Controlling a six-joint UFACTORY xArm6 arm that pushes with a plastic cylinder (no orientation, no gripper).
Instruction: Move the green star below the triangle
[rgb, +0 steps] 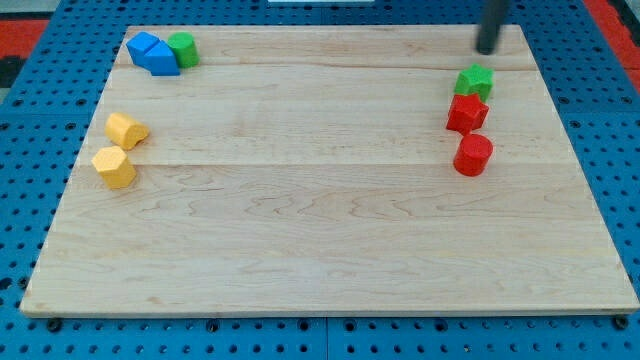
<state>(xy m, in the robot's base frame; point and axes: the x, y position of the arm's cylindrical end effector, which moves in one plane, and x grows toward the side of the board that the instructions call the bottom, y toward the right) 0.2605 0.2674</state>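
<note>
green star (475, 81) just below-left of my tip (487, 50), apart, touching red star (467, 113); no fingers on rod

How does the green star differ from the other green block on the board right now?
The green star sits at the view's right, touching a red star just below it; the green cylinder sits at the view's top left, against the blue blocks. The star has points; the cylinder is round. My tip is just above the star, far from the cylinder. Both are green and similar in size.
</note>
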